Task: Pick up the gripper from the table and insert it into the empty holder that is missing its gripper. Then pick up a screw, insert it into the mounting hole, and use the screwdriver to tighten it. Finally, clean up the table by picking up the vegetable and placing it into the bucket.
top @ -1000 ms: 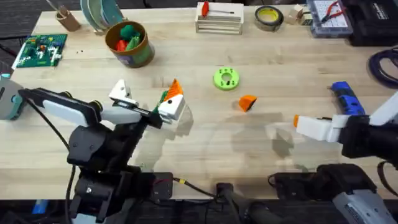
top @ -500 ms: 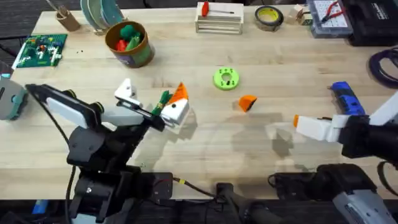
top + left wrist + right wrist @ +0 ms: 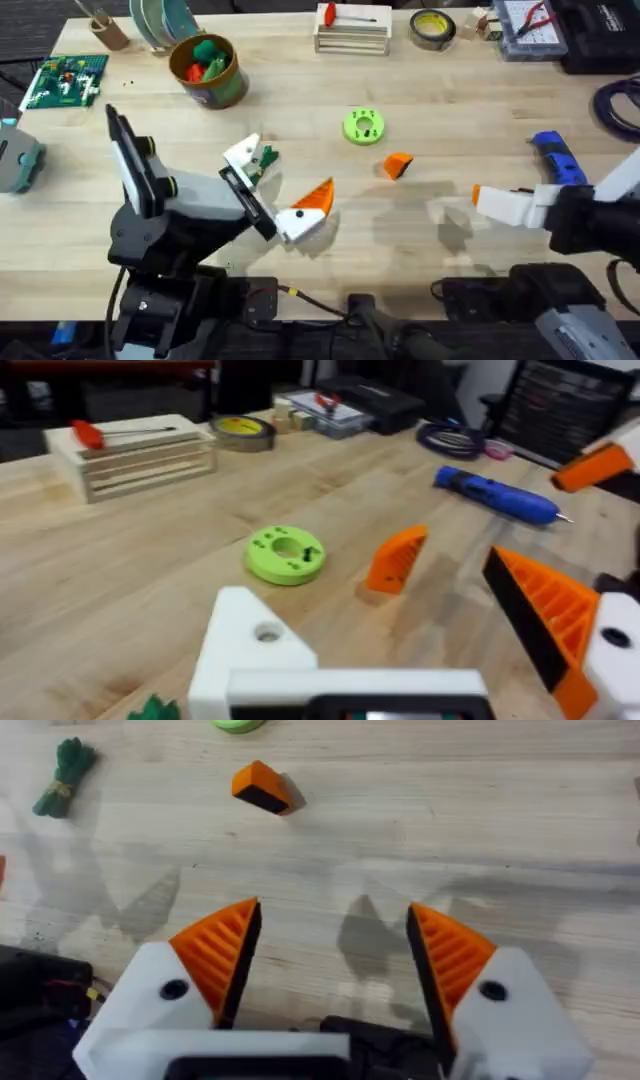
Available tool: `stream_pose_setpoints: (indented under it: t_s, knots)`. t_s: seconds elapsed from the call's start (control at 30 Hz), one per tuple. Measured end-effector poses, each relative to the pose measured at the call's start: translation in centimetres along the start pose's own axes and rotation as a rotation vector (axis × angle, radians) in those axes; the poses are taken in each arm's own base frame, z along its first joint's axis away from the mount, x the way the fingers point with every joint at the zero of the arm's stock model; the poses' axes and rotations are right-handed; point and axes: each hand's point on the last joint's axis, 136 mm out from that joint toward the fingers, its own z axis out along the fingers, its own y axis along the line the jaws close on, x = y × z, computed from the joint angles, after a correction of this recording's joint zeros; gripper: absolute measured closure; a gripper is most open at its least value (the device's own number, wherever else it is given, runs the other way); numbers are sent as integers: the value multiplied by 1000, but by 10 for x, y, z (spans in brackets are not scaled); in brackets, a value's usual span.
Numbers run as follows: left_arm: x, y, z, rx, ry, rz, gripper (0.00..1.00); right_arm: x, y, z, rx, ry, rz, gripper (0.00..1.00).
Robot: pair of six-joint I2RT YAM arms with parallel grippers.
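1. We can't see the right tool (image 3: 478, 197) whole from overhead: one orange tip and a white block show, the rest merges into the dark arm. The right wrist view settles it: two orange ribbed pads (image 3: 222, 955), spread wide, nothing between.
2. Left tool (image 3: 275, 185): fingers wide apart, holding nothing. One finger carries an orange pad (image 3: 316, 197); the other is a bare white holder (image 3: 250, 650) w/ an open mounting hole.
3. Vegetable (image 3: 266, 157): partly hidden overhead behind the bare finger, just beside it on the surface (image 3: 450, 120). In the left wrist view it's cut off at the frame edge; in the right wrist view it lies far off, whole, a dark green bundle.
4. Loose orange wedge (image 3: 398, 165): one, lying on the surface near center, between the two arms, apart from both tools.
5. Green disc (image 3: 363, 126): one, near the wedge, not touching.
6. Screwdrivers (image 3: 554, 157): two, one red-handled on the wooden box, one blue at the right side; its lower end is hidden by the right arm overhead. Metal tip shows in the left wrist view.
7. Bucket (image 3: 210, 72): one, far left, w/ green and red items inside; we can't tell what they are.
8. Screws: too small to make out.
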Motion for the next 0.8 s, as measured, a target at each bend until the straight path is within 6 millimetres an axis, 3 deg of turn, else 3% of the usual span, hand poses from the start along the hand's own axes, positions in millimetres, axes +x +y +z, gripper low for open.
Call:
stream_pose_setpoints:
  t_s: [0.37, 0.6, 0.8]
  knots:
    - [5, -19, -1, 114, 24, -8, 7, 0, 0, 0, 0, -1, 0, 116]
    - [5, -20, -1, 119, 24, -9, 7, -40, 6, -3, -28, -159, 56, 117]
    - [5, -20, -1, 120, 25, -9, 7, -46, 7, -4, -45, -181, 170, 116]
